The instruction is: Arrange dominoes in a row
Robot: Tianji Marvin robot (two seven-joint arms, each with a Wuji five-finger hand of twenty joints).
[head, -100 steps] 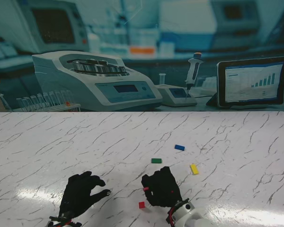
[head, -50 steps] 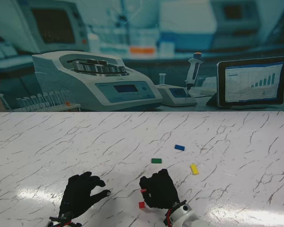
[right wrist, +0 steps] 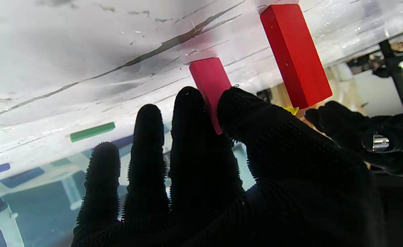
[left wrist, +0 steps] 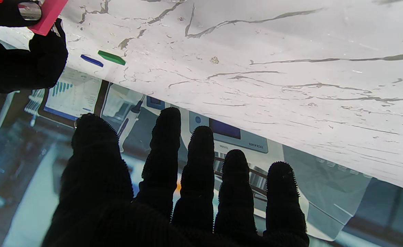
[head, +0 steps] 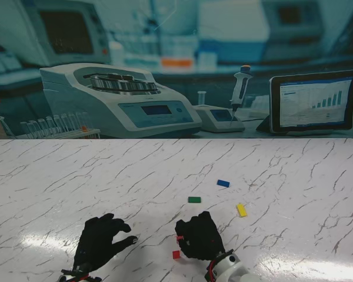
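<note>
A white marble-patterned worktop (head: 270,170) runs back to a laboratory backdrop of printed instruments. The black-gloved right robot hand (head: 199,236) pinches a pink-red rectangular domino (right wrist: 211,82) between thumb and fingers, just beside an upright red domino block (head: 176,254) (its base touches the worktop). The black-gloved left robot hand (head: 100,242) hovers with fingers spread, holding nothing. The flat green domino (head: 194,200), blue domino (head: 223,183) and yellow domino (head: 241,210) lie farther off; much of the held piece is hidden.
</note>
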